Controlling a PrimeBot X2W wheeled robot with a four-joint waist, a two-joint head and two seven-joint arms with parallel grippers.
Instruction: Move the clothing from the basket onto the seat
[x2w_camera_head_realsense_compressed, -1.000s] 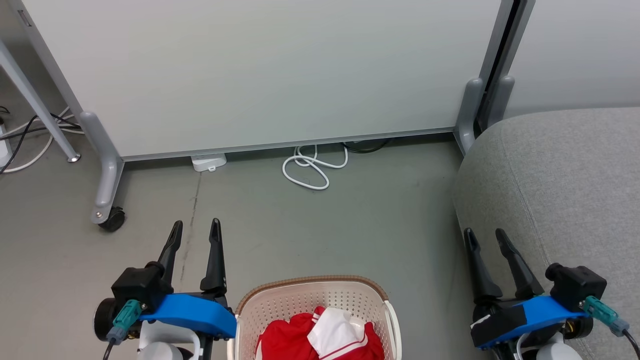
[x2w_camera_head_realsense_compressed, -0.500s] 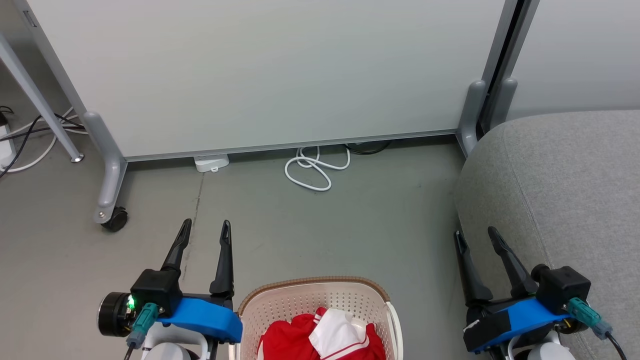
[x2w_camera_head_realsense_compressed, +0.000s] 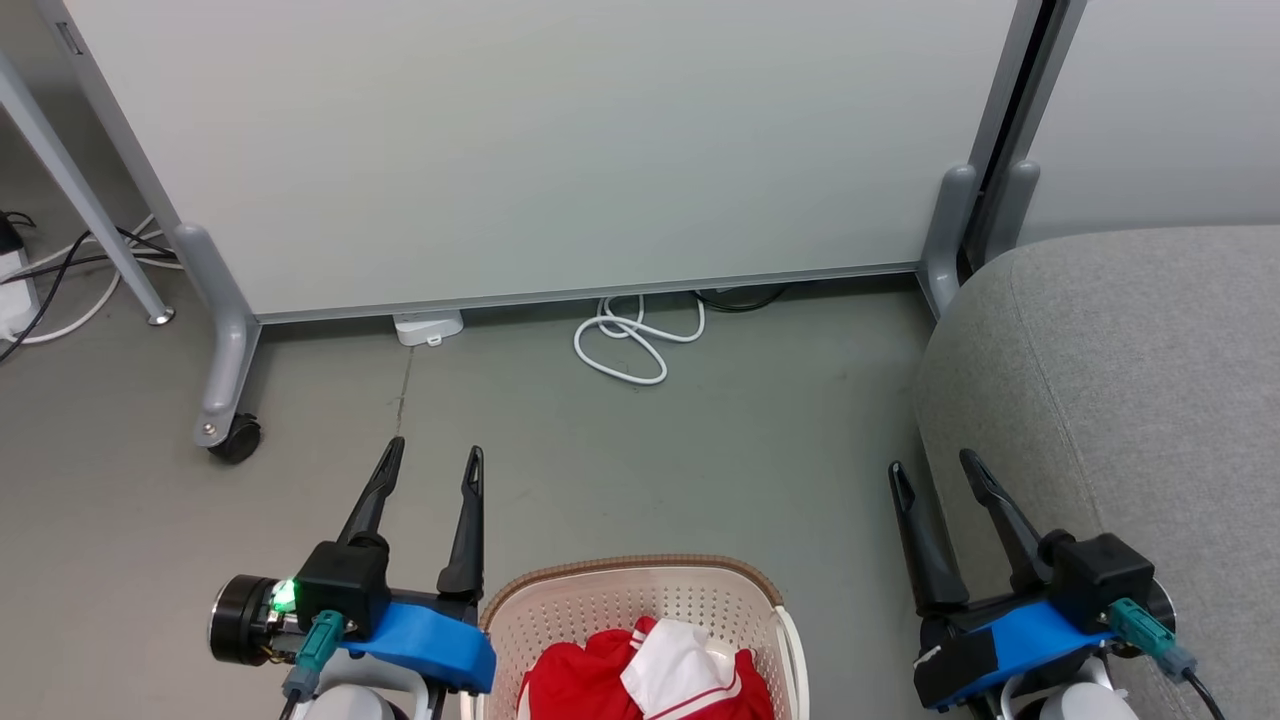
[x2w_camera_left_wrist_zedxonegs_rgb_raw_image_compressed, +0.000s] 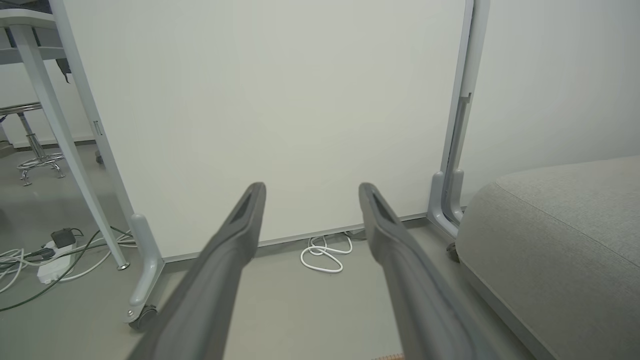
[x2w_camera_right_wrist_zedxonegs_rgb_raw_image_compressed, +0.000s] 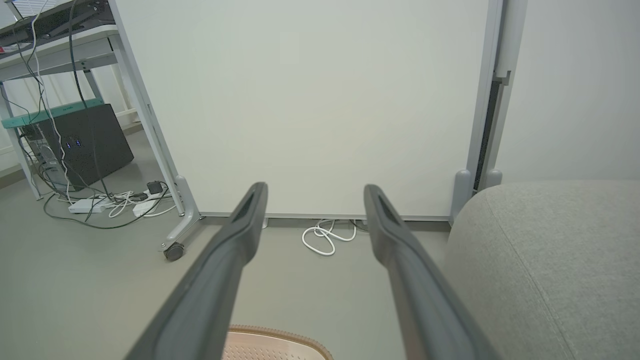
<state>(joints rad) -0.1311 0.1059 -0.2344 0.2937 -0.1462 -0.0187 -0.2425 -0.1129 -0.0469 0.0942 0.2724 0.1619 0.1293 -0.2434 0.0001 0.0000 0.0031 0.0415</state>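
1. The basket (x2w_camera_head_realsense_compressed: 630, 563) stands on the grey floor (x2w_camera_head_realsense_compressed: 720, 460) at 6 o'clock in the head view, cut off by the bottom edge, with its brown rim curving toward 12 o'clock
2. The clothing (x2w_camera_head_realsense_compressed: 570, 685) lies bunched inside the basket, red with thin white stripes, and a white panel (x2w_camera_head_realsense_compressed: 675, 660) is folded on top of the heap
3. The left gripper (x2w_camera_head_realsense_compressed: 435, 452) hovers at 9 o'clock of the basket, just beside its rim; its 2 dark fingers are spread apart over the floor, tips pointing to about 12 o'clock
4. The right gripper (x2w_camera_head_realsense_compressed: 933, 465) hangs at 3 o'clock of the basket, between it and the seat (x2w_camera_head_realsense_compressed: 1130, 380); its 2 fingers are likewise parted, leaning toward 11 o'clock
5. The seat takes up the 3 to 5 o'clock part of the head view, its rounded corner close to the right gripper's fingers
6. A pale partition board (x2w_camera_head_realsense_compressed: 550, 150) on a castered foot (x2w_camera_head_realsense_compressed: 232, 436) stands across 12 o'clock, and a coiled white cable (x2w_camera_head_realsense_compressed: 630, 345) lies at its base, well apart from the basket at its 12 o'clock
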